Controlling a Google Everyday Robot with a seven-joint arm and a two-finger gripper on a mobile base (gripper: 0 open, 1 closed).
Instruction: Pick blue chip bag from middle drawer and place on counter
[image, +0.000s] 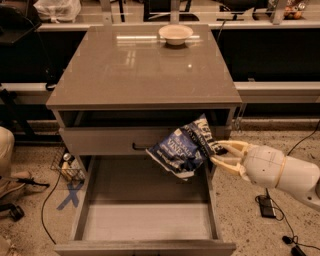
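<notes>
The pick looks done. The gripper (216, 153) pinches the bag (181, 148) by its 3 o'clock edge. The bag hangs clear of the drawer (145, 220) floor, over the drawer's 1 o'clock corner and in front of the upper drawer front (100, 140). What is left, as I judge it, is the lift and the set-down on the counter (140, 70) (a bowl (175, 34) sits at its 12 o'clock edge), which lies toward 12 o'clock from the bag.

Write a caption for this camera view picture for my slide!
The gripper holds the blue chip bag above the open middle drawer, not yet on the counter.
</notes>
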